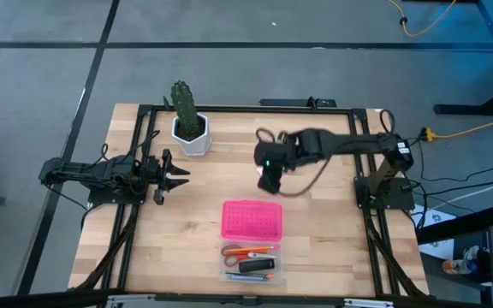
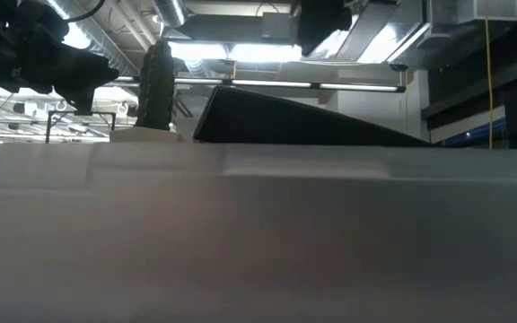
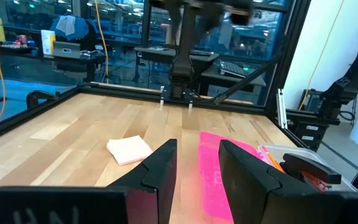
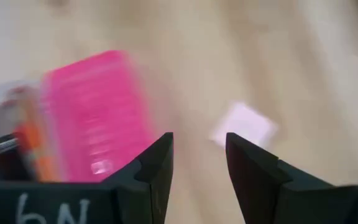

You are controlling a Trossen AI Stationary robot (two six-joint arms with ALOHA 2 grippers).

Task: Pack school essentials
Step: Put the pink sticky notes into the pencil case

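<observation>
The right gripper is hovering, fingers parted, over the pink notepad at the lid's one o'clock; being thin, light and floppy, it is probably wanting an edge pinch; the left gripper is waiting, fingers parted, at nine.

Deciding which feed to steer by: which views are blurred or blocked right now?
Right wrist view: motion-smeared, the pink lid and notepad soft. Low view: a blurred pale surface fills the lower frame. High view: clear. Left wrist view: sharp on the notepad.

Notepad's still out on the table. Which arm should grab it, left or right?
Probably right. The right gripper hangs open almost directly over the pale pink notepad, which shows just past its fingers. The left gripper sits open near the table's left edge, farther away.
</observation>
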